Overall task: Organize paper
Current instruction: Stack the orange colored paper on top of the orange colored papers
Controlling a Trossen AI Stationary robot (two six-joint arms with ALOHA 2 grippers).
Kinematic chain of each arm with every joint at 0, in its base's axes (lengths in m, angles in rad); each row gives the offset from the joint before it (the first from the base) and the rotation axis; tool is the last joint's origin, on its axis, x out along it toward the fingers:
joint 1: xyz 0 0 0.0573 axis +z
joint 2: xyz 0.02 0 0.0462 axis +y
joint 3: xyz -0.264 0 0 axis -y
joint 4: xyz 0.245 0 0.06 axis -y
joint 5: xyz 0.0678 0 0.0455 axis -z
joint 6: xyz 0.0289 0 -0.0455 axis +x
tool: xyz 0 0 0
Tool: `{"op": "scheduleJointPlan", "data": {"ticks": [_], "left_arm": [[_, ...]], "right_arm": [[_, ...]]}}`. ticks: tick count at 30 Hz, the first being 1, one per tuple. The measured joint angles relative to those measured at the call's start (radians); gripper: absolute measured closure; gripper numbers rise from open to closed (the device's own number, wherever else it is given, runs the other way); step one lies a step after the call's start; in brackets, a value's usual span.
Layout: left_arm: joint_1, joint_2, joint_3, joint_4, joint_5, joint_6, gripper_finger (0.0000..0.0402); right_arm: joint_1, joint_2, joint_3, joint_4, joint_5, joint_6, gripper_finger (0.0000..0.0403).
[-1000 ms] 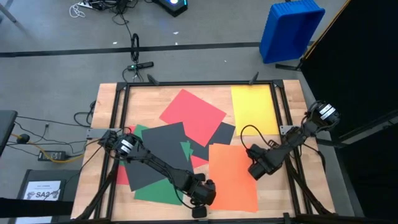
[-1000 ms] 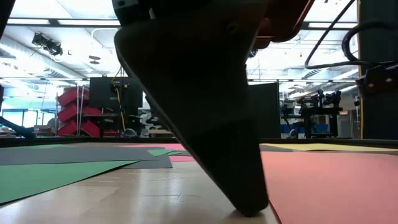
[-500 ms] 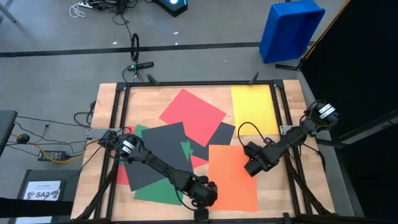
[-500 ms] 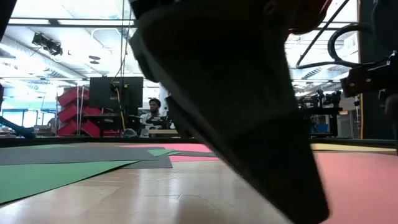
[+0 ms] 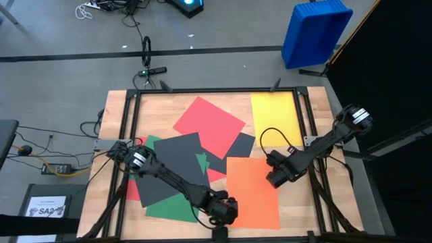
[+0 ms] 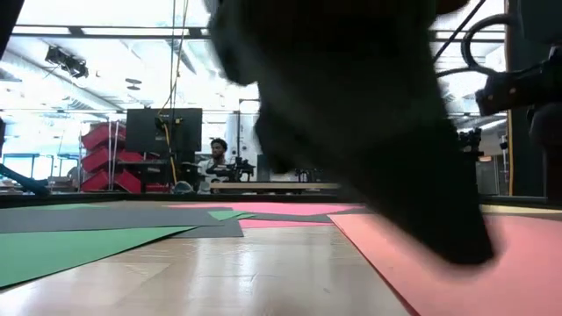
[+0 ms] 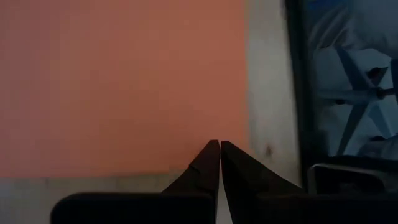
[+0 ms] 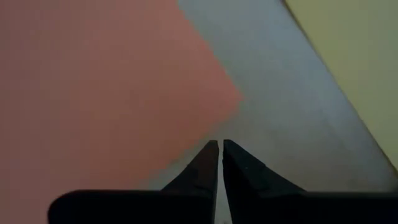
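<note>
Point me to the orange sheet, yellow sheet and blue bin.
orange sheet (image 5: 251, 199), high view, bare middle of the sheet
yellow sheet (image 5: 275, 115), high view, centre of the sheet
blue bin (image 5: 316, 32), high view, its side wall

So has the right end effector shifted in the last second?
Yes. In the high view the right end effector has slid a little toward the table's far edge and the yellow sheet, now over the orange sheet's far right corner.

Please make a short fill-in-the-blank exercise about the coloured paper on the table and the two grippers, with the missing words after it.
1. The left gripper is at the near-left corner of the ____ sheet.
2. The fingers of both grippers are ____.
3. The yellow sheet lies at the table's far ____ corner.
4. The right gripper is over the orange sheet's ____ edge.

Missing words: orange; shut; right; right
</note>
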Motion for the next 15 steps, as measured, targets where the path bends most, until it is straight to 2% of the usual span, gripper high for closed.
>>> {"op": "scheduleJointPlan", "data": {"ticks": [4,8,12,15], "left_arm": [[0.000,-0.002,0.081,-0.072,-0.034,0.055,0.0402],[0.000,-0.003,0.166,-0.148,-0.103,0.123,0.0402],[-0.003,-0.004,0.205,-0.180,-0.199,0.185,0.0402],[0.005,-0.004,0.205,-0.202,-0.224,0.223,0.0402]], "right_arm": [[0.003,-0.075,0.000,-0.060,0.003,0.037,0.0402],[0.025,-0.151,0.009,-0.044,0.043,0.049,0.0403],[0.062,-0.189,0.052,0.032,0.111,-0.033,0.0403],[0.105,-0.187,0.080,0.159,0.133,-0.137,0.0403]]}}
